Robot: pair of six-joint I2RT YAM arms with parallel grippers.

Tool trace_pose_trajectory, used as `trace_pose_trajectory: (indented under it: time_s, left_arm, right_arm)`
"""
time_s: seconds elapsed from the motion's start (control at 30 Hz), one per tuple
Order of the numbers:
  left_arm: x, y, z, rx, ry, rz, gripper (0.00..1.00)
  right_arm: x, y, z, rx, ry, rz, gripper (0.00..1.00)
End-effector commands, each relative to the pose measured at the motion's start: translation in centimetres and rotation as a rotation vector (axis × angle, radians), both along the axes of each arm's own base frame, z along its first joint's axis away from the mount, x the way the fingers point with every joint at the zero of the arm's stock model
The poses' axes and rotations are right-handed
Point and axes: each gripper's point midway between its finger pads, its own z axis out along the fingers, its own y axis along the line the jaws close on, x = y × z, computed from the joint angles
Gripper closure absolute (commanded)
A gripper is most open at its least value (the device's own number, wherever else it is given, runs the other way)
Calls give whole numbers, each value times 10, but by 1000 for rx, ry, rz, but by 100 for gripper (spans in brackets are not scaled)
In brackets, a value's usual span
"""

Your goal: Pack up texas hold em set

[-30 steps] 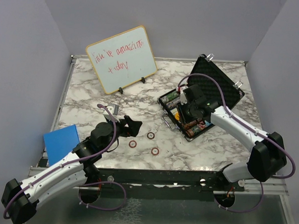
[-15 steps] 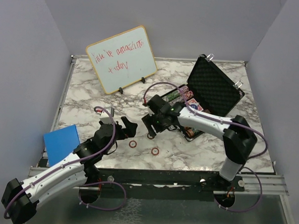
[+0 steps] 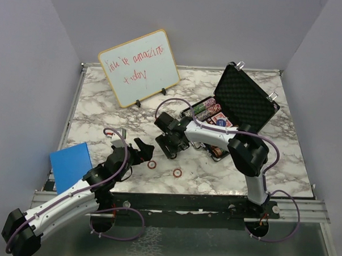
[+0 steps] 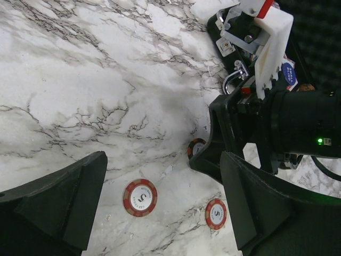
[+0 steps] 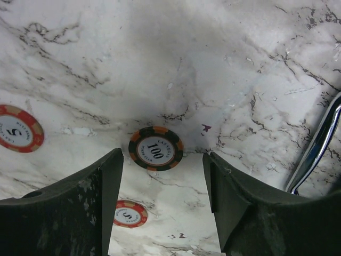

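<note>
The black briefcase (image 3: 247, 98) stands open at the right with chip rows (image 3: 204, 109) and red card decks (image 3: 219, 120) in its tray. Three poker chips lie loose on the marble. My right gripper (image 5: 162, 165) is open, low over the table, and the black-and-orange 100 chip (image 5: 155, 148) lies flat just beyond its fingertips. From above, that gripper (image 3: 171, 150) hides the chip. My left gripper (image 4: 162, 170) is open above a red 5 chip (image 4: 140, 197), and a second red chip (image 4: 216, 213) lies by its right finger.
A wood-framed whiteboard (image 3: 139, 67) with red writing stands at the back left. A blue block (image 3: 70, 163) sits at the table's near left edge. The briefcase's silver handle (image 5: 317, 146) is just right of my right gripper. Both grippers are close together mid-table.
My right arm swung from the briefcase left to the loose chips and its jaws opened wider. My left gripper drew back slightly toward the near edge.
</note>
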Motion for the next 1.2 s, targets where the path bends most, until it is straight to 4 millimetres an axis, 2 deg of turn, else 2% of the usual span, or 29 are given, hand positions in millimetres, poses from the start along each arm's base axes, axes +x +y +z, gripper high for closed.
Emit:
trace_pose_trajectory:
  time_s: [0.0,0.3,0.47,0.57,0.7,0.8,1.03,1.17]
  left_arm:
    - [0,-3,2,-36,-11,-2,7]
    - [2,3,1,3,-14,14,6]
    - [1,2,3,-1,-17,7,6]
    - [1,1,2,-5,-14,4,6]
    - [0,0,0,-5,-10,-1,6]
    - [0,0,0,-5,-9,-1,6]
    - [1,0,0,-7,-11,-3,6]
    - [-1,-2,0,-12,-8,-12,6]
  right_arm:
    - [1,-8,-11,-82,0,-26,34]
    - [-4,-12,-28,-132,29,-27,46]
    - [-5,-11,-36,-141,42,-37,58]
    - [-4,-12,-39,-151,44,-47,57]
    - [-6,-9,-36,-133,45,-25,44]
    - [-8,-10,-38,-143,49,-12,42]
    - [-5,-25,-54,-236,32,-58,48]
    - [4,-28,-53,-253,-16,-102,50]
